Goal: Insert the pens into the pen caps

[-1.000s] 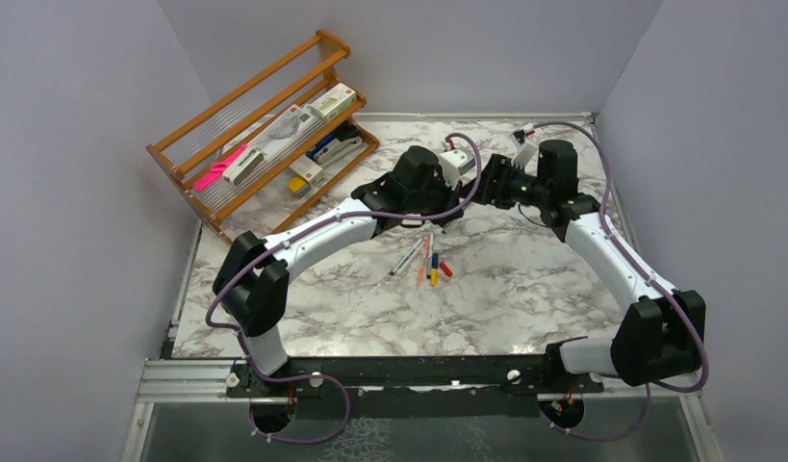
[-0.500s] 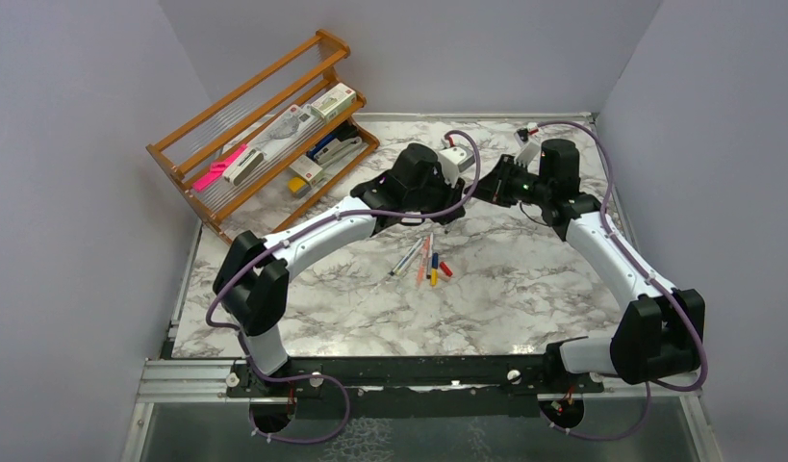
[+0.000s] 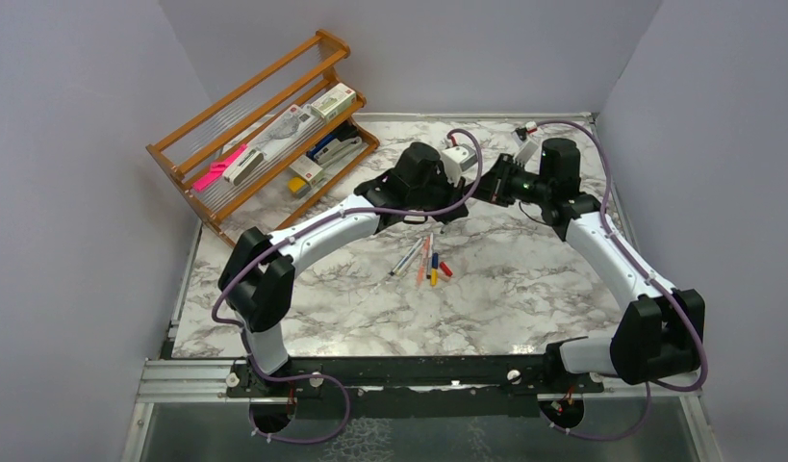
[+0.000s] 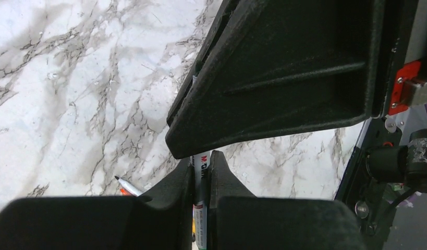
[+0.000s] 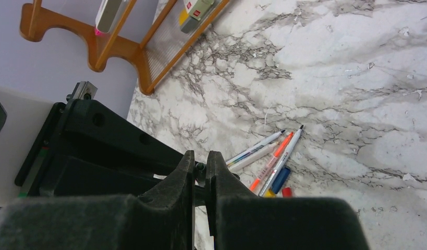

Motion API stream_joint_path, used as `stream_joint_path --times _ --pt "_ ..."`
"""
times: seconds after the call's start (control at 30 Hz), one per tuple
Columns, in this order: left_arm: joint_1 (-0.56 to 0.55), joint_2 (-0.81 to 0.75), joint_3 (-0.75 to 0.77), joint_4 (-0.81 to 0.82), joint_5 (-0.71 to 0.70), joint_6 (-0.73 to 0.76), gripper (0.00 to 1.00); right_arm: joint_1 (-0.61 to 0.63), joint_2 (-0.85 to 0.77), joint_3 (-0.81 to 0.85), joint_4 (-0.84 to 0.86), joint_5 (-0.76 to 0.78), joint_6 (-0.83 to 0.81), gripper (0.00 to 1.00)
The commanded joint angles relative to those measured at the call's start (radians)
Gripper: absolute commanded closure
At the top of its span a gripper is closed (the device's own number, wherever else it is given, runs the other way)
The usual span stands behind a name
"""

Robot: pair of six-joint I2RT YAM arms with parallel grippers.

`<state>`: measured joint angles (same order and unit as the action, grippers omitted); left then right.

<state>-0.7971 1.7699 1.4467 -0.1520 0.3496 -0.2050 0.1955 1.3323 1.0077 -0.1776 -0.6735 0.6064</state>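
Capping step, by the look of it, being worked in mid-air over the far half of the desk point(image 3: 524, 289). Clamping the left hand point(image 4: 200, 157) tight on a grey-white pen point(image 4: 200, 219), with the red-lettered barrel running up between the fingers toward the black housing of the right hand just above. Pinching the right hand point(image 5: 200, 162) almost fully together on a small dark piece point(image 5: 200, 167); not managing to tell from either wrist view whether cap or pen end. Bringing the two hands nose to nose in the top view, well behind the loose pile.

Leaving the other pens point(image 3: 420, 258) flat near mid-desk, fanned side by side and touching, the salmon-orange pen point(image 5: 269, 162) among them. Leaving also the dark blue cap point(image 5: 280, 178), yellow cap point(image 5: 268, 194) and red cap point(image 5: 287, 191) just beside their near ends. Ignoring the wooden rack point(image 3: 265, 125) at the far left.

Judging the task as barely begun, going by the uncapped pens and loose caps on the desk. Calling next for lining both hands up along one axis and pressing gently together until seated, guarding against the barrel slipping in the left fingers. After that, easing one hand apart and laying the capped pen down clear of the pile.
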Motion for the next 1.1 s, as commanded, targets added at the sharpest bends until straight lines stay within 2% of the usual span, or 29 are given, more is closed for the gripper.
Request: stream_joint_path --times 0.0,0.03,0.07,0.13,0.2,0.27,0.37,0.5,0.6,0.73,0.77,0.8,0.9,1.07 --pt "-0.007 0.011 0.013 0.019 0.005 0.001 1.00 0.003 -0.023 0.012 0.036 -0.038 0.023 0.98" --pt "-0.008 0.010 0.011 0.006 -0.026 0.004 1.00 0.004 -0.030 0.017 0.018 -0.009 0.015 0.97" --pt "-0.005 0.003 0.007 -0.006 -0.064 0.010 1.00 0.004 -0.040 0.022 -0.004 0.032 0.004 0.88" --pt "0.012 -0.014 -0.016 -0.025 -0.130 0.019 1.00 0.003 -0.066 0.035 -0.055 0.149 -0.028 0.58" --pt "0.055 -0.043 -0.063 -0.022 -0.143 0.005 1.00 0.003 -0.088 0.052 -0.110 0.243 -0.086 0.43" --pt "0.110 -0.087 -0.133 -0.001 -0.143 -0.034 1.00 0.004 -0.094 0.063 -0.159 0.295 -0.140 0.31" --pt "0.177 -0.156 -0.214 0.019 -0.159 -0.055 1.00 0.006 -0.077 0.080 -0.233 0.258 -0.266 0.24" --pt "0.206 -0.217 -0.257 0.000 -0.192 -0.050 1.00 0.030 -0.042 0.090 -0.366 0.299 -0.392 0.25" --pt "0.210 -0.241 -0.280 -0.010 -0.201 -0.054 1.00 0.064 -0.013 0.085 -0.446 0.368 -0.437 0.42" --pt "0.212 -0.255 -0.313 -0.010 -0.197 -0.060 1.00 0.163 0.042 0.101 -0.513 0.470 -0.468 0.73" --pt "0.213 -0.256 -0.319 -0.012 -0.192 -0.060 1.00 0.198 0.060 0.108 -0.523 0.496 -0.472 0.76" --pt "0.214 -0.256 -0.325 -0.013 -0.188 -0.060 1.00 0.240 0.082 0.118 -0.532 0.525 -0.473 0.77" --pt "0.217 -0.256 -0.330 -0.012 -0.181 -0.057 1.00 0.343 0.148 0.152 -0.557 0.594 -0.461 0.66" --pt "0.219 -0.256 -0.315 -0.026 -0.146 -0.021 1.00 0.370 0.220 0.159 -0.536 0.601 -0.420 0.55"
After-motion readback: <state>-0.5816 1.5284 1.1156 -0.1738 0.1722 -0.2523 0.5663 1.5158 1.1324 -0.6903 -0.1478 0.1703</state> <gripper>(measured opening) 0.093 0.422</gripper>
